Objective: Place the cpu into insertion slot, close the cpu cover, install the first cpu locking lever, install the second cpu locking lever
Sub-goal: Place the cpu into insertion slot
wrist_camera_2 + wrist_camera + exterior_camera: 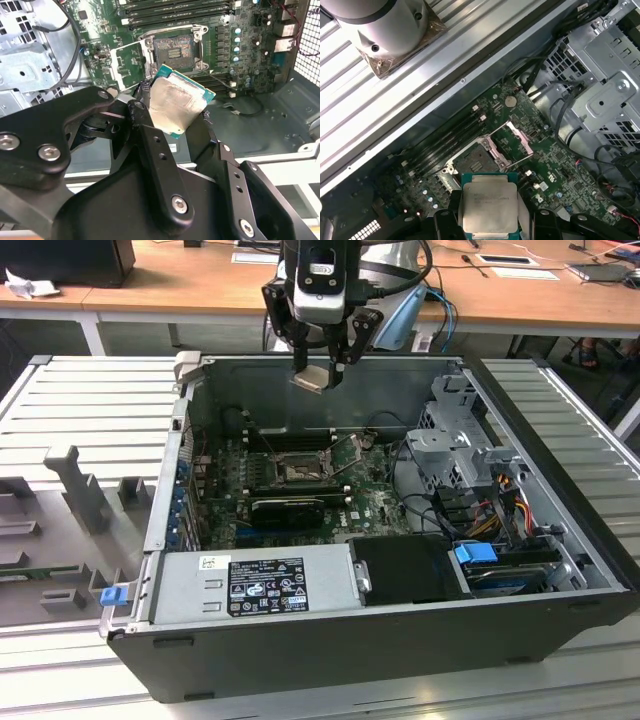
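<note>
The gripper hangs over the far edge of an open computer case, which lies on a ribbed grey desk. Its jaws are closed on the cpu, pinching it by two opposite edges. In the exterior view the chip is held tilted and well above the motherboard. In the second wrist view the cpu shows a dull silvery top with a green rim, and in the first wrist view its square metal face sits between the two black fingers.

Below it, the insertion slot lies bare, its dark centre uncovered. The cpu cover is swung up off the slot and stands open just beside it. Both wrist views show the slot apart from the chip.
</note>
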You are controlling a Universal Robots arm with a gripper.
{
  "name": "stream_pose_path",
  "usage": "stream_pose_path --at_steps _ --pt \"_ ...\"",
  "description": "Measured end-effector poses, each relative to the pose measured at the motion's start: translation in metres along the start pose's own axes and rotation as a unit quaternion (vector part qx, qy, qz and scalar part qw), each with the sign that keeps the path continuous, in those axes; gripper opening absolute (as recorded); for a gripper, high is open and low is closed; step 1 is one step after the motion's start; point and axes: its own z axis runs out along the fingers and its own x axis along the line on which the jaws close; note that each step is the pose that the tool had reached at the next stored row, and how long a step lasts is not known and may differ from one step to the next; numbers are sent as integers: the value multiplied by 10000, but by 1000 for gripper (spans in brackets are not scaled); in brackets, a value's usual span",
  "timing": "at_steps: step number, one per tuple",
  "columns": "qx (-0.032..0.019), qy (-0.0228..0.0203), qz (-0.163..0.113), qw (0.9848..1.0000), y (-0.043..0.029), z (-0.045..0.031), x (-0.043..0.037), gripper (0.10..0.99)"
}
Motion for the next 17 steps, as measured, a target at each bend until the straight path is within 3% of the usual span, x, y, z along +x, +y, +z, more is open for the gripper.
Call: stream_pose_path --at_steps 7,12,17 --pt "-6 -29 338 9994 0 4 0 529" --pt "-13 -64 746 9972 -1 11 0 529" --pt "-20 -97 1117 9937 -1 18 0 529"
